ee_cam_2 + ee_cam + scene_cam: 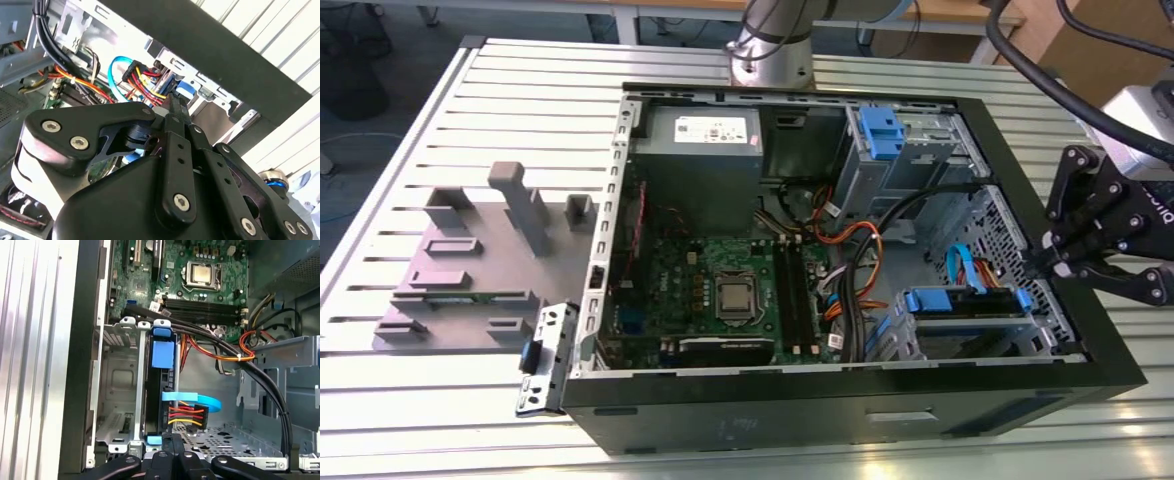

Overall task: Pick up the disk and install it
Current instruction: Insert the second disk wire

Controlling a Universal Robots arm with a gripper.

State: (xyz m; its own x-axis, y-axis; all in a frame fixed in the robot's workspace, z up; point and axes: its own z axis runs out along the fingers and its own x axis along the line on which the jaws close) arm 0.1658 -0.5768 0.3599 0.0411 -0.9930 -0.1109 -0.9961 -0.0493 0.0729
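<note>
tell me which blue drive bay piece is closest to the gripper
The blue-framed disk in the lower cage, with cables plugged in, at the gripper. The other blue latch sits far off, on the cage beside the power supply.

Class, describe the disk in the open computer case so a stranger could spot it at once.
Find the open computer case on the slatted table, then the grey drive cage in its corner nearest the gripper. The disk stands on edge there, blue-framed, cables plugged into it; the bay beside it is empty.

Open computer case [854, 400], motherboard [720, 290]
</note>
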